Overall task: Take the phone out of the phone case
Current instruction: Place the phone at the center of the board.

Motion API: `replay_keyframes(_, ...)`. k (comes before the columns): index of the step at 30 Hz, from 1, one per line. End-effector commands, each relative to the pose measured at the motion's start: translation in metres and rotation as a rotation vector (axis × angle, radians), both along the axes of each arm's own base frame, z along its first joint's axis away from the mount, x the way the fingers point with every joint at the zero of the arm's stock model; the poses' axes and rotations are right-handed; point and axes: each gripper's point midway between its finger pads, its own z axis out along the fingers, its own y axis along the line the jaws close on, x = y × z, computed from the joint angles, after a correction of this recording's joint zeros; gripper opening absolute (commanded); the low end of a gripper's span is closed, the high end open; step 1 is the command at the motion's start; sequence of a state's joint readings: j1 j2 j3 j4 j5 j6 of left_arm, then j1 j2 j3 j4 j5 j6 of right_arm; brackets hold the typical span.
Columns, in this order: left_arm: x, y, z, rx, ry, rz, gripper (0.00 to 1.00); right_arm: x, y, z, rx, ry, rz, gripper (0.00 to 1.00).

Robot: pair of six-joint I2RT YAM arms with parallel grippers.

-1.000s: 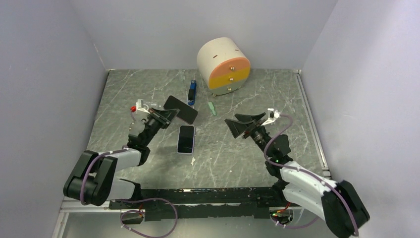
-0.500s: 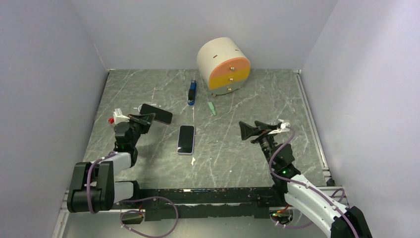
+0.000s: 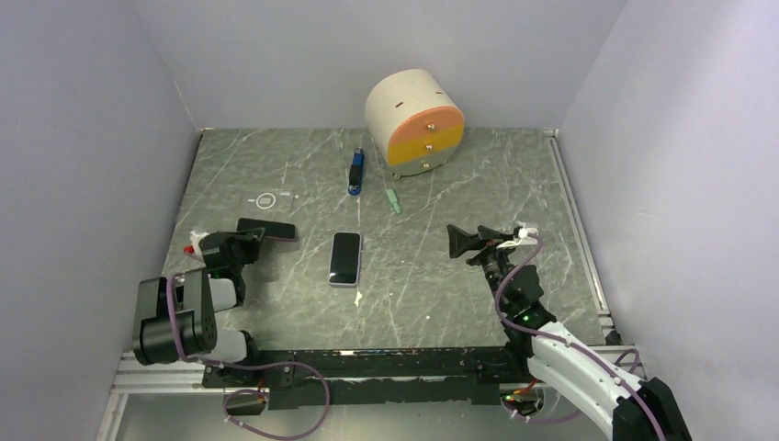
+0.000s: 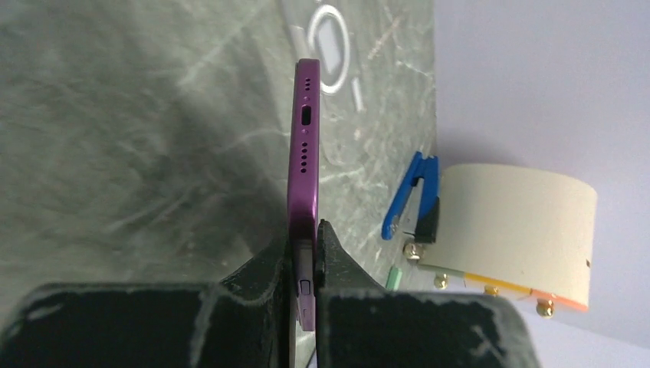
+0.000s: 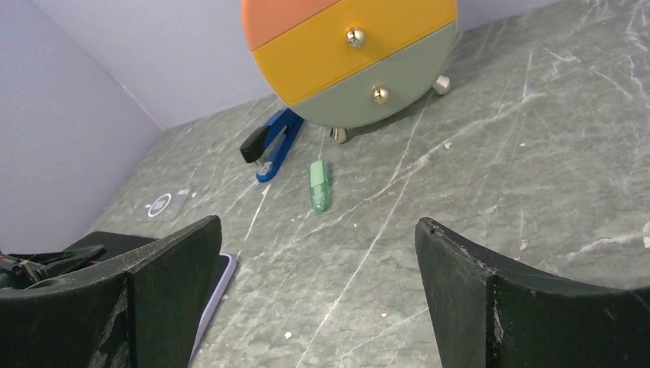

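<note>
Hidden or unclear: the left wrist view shows the phone (image 4: 303,153) edge-on only. Neither face shows, and its near end is lost between the finger pads. The clear case (image 3: 269,199) is faint against the marble and is picked out mostly by its ring mark. A second handset (image 3: 345,258) lies mid-bench. In the right wrist view it is cut off behind that gripper's finger, and I cannot tell whether it wears a case.

Left gripper (image 3: 250,235), near the left edge: jaws closed tight on the phone, one pad on each face. I cannot tell whether the phone touches the bench.

Right gripper (image 3: 459,242), over the right half: fingers spread wide and holding nothing.

The phone has a bare purple rim, with a port slot and a row of small holes along the exposed end. It is out of the case, which lies flat and apart just beyond it, toward the far-left corner.
</note>
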State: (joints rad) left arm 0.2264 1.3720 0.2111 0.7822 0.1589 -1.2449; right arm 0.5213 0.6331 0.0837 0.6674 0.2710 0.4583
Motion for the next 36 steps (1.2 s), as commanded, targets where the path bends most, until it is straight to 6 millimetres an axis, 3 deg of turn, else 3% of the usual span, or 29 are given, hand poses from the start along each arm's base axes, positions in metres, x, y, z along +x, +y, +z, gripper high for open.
replay_keyframes(1, 0.01, 0.014, 0.009, -0.032, -0.065, 0.048, 0.08, 0.002, -0.001, 0.006, -0.009, -0.025, -0.006, 0.99)
replay_keyframes(9, 0.018, 0.027, -0.009, -0.077, -0.054, 0.091, 0.13, 0.003, 0.002, 0.003, -0.018, -0.013, 0.005, 0.99)
replay_keyframes(20, 0.02, 0.032, -0.028, -0.115, -0.028, 0.109, 0.42, 0.005, 0.005, -0.001, -0.029, -0.002, 0.014, 0.99)
replay_keyframes(36, 0.023, 0.047, -0.02, -0.055, 0.133, 0.142, 0.69, 0.007, 0.009, -0.002, -0.036, 0.006, 0.032, 0.99)
